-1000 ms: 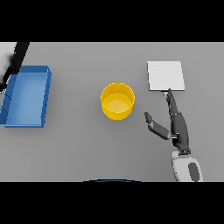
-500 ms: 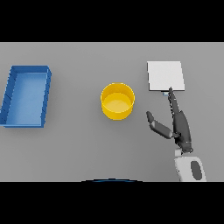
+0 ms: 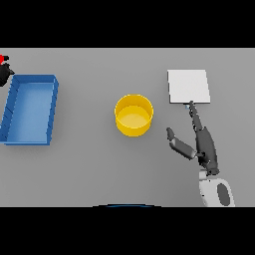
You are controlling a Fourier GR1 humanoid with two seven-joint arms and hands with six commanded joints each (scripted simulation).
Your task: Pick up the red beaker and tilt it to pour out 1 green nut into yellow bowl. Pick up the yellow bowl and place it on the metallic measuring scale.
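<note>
Right hand (image 3: 203,144) is held open and empty, bowl (image 3: 133,115) to its left, scale (image 3: 188,86) just ahead; left hand (image 3: 5,72) is barely seen at far left edge beside something red (image 3: 2,59), grip not discernible. Bowl pickup judged not yet done; reach left and grasp is called for next.

White forearm (image 3: 215,191), dark grey right hand (image 3: 205,147), slender fingers (image 3: 194,117)

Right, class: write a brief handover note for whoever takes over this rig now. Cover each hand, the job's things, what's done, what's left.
Right hand: open, empty, beside the yellow bowl, fingertips at the metallic scale edge.
Left hand: only just in view at the far left edge, something red with it; grip cannot be told.
Bowl stands mid-table, apart from the scale; no nut can be made out in it.
Blue tray at left.
Left: confirm the pour, then bowl onto scale.
</note>
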